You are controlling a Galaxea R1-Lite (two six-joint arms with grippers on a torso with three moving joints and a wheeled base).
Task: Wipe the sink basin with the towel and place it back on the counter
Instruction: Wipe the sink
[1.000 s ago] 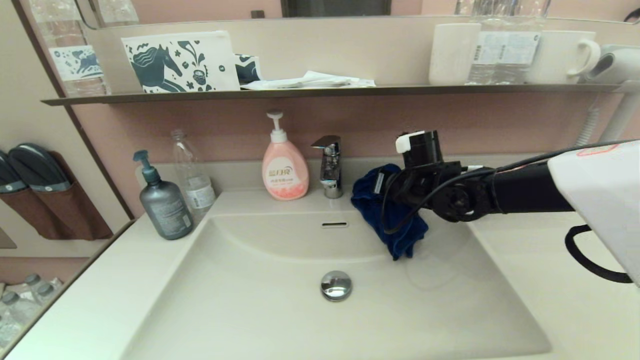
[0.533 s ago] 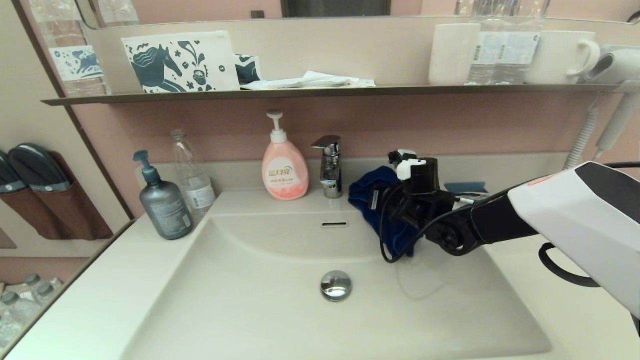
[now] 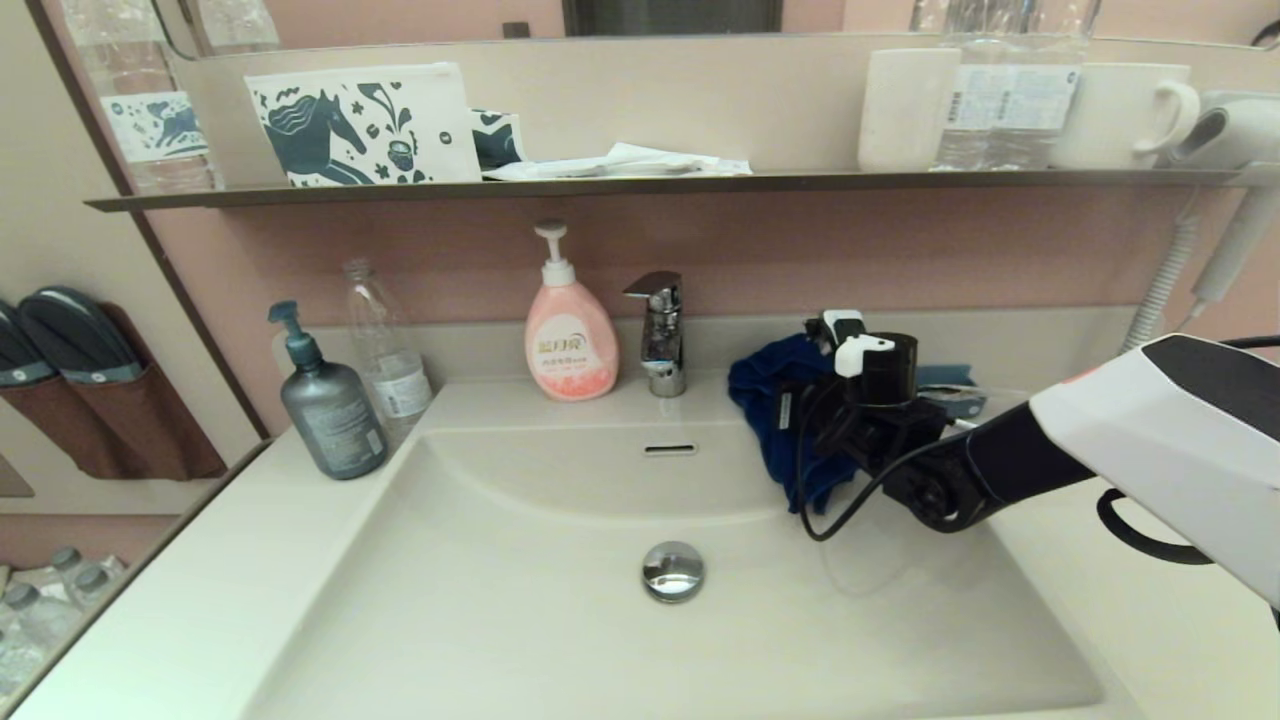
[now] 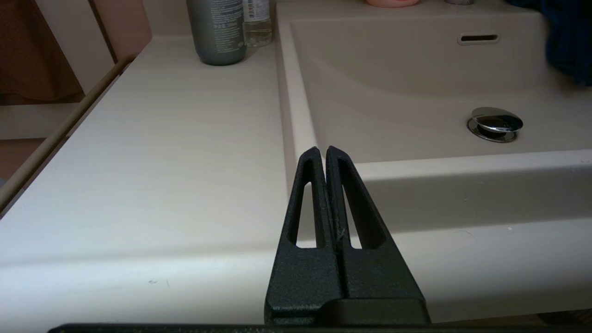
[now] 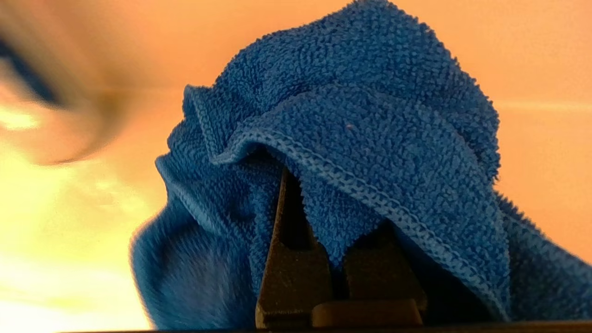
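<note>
The blue towel (image 3: 775,420) hangs bunched over the back right corner of the cream-white sink basin (image 3: 560,620), just right of the faucet. My right gripper (image 3: 800,415) is shut on it; in the right wrist view the towel (image 5: 360,138) drapes over both fingers and hides their tips. The chrome drain plug (image 3: 672,570) and slot overflow hole (image 3: 669,449) lie uncovered. My left gripper (image 4: 322,152) is shut and empty, parked low before the counter (image 4: 185,138) at the basin's front left corner, outside the head view.
The faucet (image 3: 658,335), a pink soap pump (image 3: 568,340), a clear bottle (image 3: 385,350) and a grey pump bottle (image 3: 325,405) line the back. A small blue object (image 3: 950,385) lies behind the right wrist. A dark shelf (image 3: 650,185) hangs above.
My right arm has dropped lower and swung, first left, then right, carrying the towel toward the basin's back right corner. The left arm has not moved.
</note>
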